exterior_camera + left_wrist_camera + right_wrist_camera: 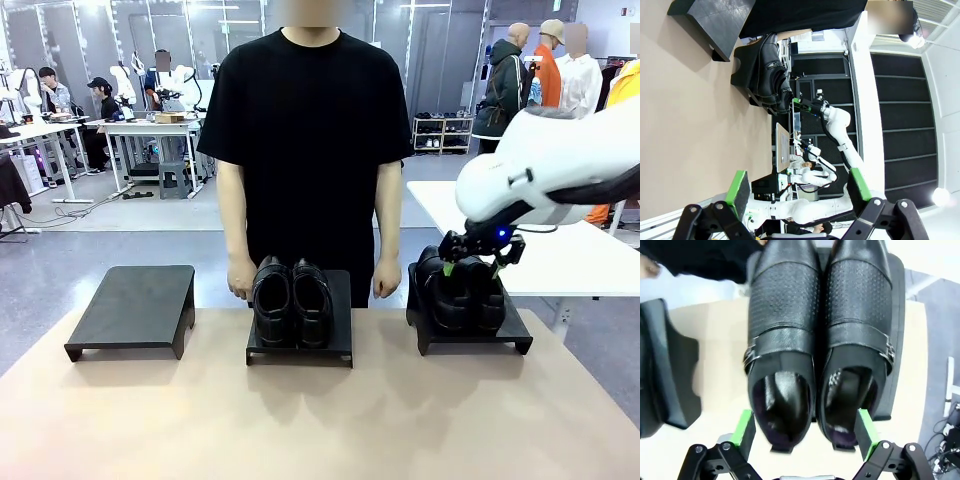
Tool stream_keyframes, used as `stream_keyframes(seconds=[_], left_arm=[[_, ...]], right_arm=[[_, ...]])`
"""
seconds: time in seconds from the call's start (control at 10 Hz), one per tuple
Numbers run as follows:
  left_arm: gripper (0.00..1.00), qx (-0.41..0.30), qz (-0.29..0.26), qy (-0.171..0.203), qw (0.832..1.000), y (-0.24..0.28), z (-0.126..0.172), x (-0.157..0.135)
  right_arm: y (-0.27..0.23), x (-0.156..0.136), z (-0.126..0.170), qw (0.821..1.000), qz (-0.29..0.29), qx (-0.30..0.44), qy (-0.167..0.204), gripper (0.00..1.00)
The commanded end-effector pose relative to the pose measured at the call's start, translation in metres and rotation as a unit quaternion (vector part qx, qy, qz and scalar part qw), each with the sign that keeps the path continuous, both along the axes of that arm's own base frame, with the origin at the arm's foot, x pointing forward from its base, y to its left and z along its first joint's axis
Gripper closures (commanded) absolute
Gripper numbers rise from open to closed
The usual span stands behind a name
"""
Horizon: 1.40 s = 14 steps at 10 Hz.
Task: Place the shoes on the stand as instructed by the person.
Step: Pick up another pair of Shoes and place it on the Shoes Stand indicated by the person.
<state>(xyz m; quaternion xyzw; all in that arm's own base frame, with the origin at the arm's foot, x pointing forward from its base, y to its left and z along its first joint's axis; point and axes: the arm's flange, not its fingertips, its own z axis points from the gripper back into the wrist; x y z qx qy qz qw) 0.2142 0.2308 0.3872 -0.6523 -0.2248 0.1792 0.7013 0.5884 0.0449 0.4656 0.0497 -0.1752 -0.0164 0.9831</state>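
Note:
One pair of glossy black shoes [291, 301] sits on the middle stand [300, 352], straight in front of the person [305, 130], whose hands hang at their sides. A second pair of shoes [462, 295] [785, 315] rests on the right stand [470, 338] [897, 340]. My right gripper [470, 264] [805, 432] hovers open at this pair's heels, its green pads [746, 427] to either side of the heels, apart from the leather. My left gripper [798, 189] is open and empty, away from the stands. The left stand [132, 305] [715, 20] carries nothing.
The tan table [320, 420] has free room in front of the three stands. A white table [560, 250] stands behind the right stand. In the right wrist view the middle stand's edge [665, 375] lies to the left of the pair.

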Motion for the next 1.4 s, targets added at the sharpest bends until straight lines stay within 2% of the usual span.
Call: stream_keyframes(seconds=[0.0, 0.3, 0.5, 0.6, 0.7, 0.8, 0.9, 1.0, 1.3], left_arm=[[0.00, -0.006, -0.001, -0.005, 1.000, 0.000, 0.002, -0.001], [0.00, -0.006, -0.001, -0.005, 1.000, 0.000, 0.002, -0.001], [0.00, -0.006, -0.001, -0.005, 1.000, 0.000, 0.002, -0.001], [0.00, -0.006, -0.001, -0.005, 1.000, 0.000, 0.002, -0.001], [0.00, -0.006, -0.001, -0.005, 1.000, 0.000, 0.002, -0.001], [0.00, -0.006, -0.001, -0.005, 1.000, 0.000, 0.002, -0.001], [0.00, -0.006, -0.001, -0.005, 1.000, 0.000, 0.002, -0.001], [0.00, -0.006, -0.001, -0.005, 1.000, 0.000, 0.002, -0.001], [0.00, -0.006, -0.001, -0.005, 1.000, 0.000, 0.002, -0.001]], right_arm=[[-0.039, -0.041, 0.026, 0.997, 0.026, 0.069, 0.003, 0.00], [-0.104, -0.093, 0.042, 0.986, 0.050, 0.155, 0.037, 0.00], [-0.158, -0.126, 0.045, 0.965, 0.072, 0.247, 0.052, 0.00], [-0.186, -0.145, 0.040, 0.948, 0.086, 0.301, 0.060, 0.00], [-0.214, -0.166, 0.032, 0.930, 0.094, 0.351, 0.053, 0.00], [-0.244, -0.197, 0.017, 0.906, 0.107, 0.408, 0.045, 0.00], [-0.262, -0.218, 0.003, 0.891, 0.112, 0.438, 0.042, 0.00], [-0.283, -0.245, -0.016, 0.868, 0.116, 0.482, 0.034, 0.00], [-0.321, -0.285, -0.069, 0.797, 0.134, 0.589, 0.007, 0.00]])
